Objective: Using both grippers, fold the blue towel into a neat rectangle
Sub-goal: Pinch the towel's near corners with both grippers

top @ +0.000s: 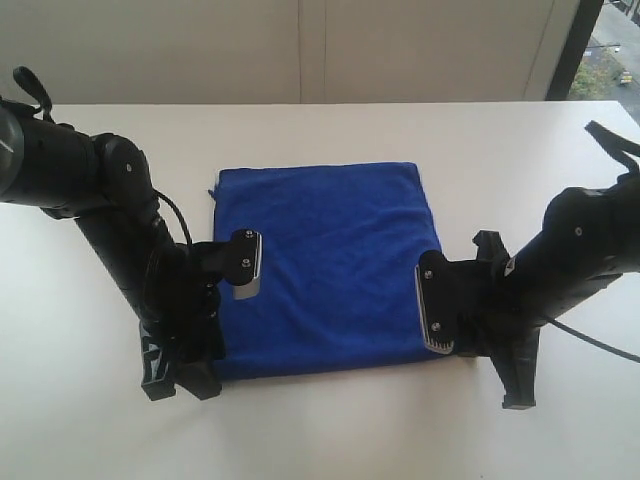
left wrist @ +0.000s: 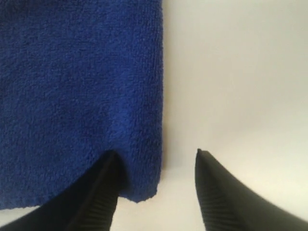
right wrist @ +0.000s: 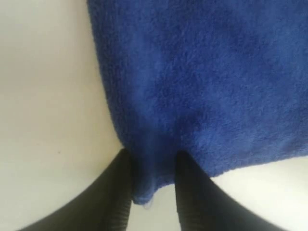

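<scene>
Folded towel (top: 330, 270) flat at middle of table (top: 400, 430). Left gripper (left wrist: 155, 151) part open, empty, astride its edge; right gripper (right wrist: 152, 152) narrower around a corner, hold unclear. Close both grippers, without dragging corners.
</scene>
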### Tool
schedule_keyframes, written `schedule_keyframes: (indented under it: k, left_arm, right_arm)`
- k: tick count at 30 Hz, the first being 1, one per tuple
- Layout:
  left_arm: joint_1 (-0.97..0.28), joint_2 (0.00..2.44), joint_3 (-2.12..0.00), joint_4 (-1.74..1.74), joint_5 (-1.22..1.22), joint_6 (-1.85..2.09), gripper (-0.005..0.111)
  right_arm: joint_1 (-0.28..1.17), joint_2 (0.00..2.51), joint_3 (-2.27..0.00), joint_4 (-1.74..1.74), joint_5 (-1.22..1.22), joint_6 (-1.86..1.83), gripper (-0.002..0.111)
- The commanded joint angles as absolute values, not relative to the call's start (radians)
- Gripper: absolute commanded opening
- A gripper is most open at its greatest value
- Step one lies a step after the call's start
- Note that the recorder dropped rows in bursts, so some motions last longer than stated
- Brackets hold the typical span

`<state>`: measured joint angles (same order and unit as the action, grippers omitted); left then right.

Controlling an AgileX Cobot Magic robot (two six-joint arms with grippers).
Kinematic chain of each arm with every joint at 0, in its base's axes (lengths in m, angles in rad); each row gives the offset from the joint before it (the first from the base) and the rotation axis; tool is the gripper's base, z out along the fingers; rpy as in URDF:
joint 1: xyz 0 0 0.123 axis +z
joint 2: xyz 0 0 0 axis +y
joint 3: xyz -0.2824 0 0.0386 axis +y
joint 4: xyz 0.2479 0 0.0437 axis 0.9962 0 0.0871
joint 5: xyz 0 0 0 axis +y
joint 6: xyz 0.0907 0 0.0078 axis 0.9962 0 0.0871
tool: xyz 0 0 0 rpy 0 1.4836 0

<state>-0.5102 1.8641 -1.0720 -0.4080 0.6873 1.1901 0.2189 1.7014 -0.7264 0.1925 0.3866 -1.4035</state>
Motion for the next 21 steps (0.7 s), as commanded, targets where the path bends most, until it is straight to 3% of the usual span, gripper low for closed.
schedule_keyframes:
  k: [1, 5, 8, 12, 17, 21]
  left_arm:
    - [-0.512, 1.874, -1.058, -0.396, 0.697, 1.193, 0.053]
    - [-0.512, 1.874, -1.058, -0.396, 0.699, 1.193, 0.038]
    - [-0.512, 1.874, -1.058, -0.396, 0.709, 1.193, 0.021]
    - [-0.512, 1.874, -1.058, -0.383, 0.711, 1.193, 0.000]
    - [-0.512, 1.874, -1.058, -0.380, 0.714, 1.193, 0.000]
    - [-0.512, 1.872, -1.058, -0.380, 0.743, 1.209, 0.000]
  right_arm:
    - [0.221, 1.722, -0.720, 0.193, 0.407, -1.410, 0.031]
    - [0.221, 1.722, -0.720, 0.193, 0.409, -1.410, 0.031]
    - [0.221, 1.722, -0.720, 0.193, 0.411, -1.410, 0.029]
    - [0.221, 1.722, -0.720, 0.193, 0.418, -1.410, 0.018]
    - [0.221, 1.719, -0.720, 0.193, 0.413, -1.410, 0.002]
    - [0.221, 1.689, -0.720, 0.193, 0.417, -1.410, 0.000]
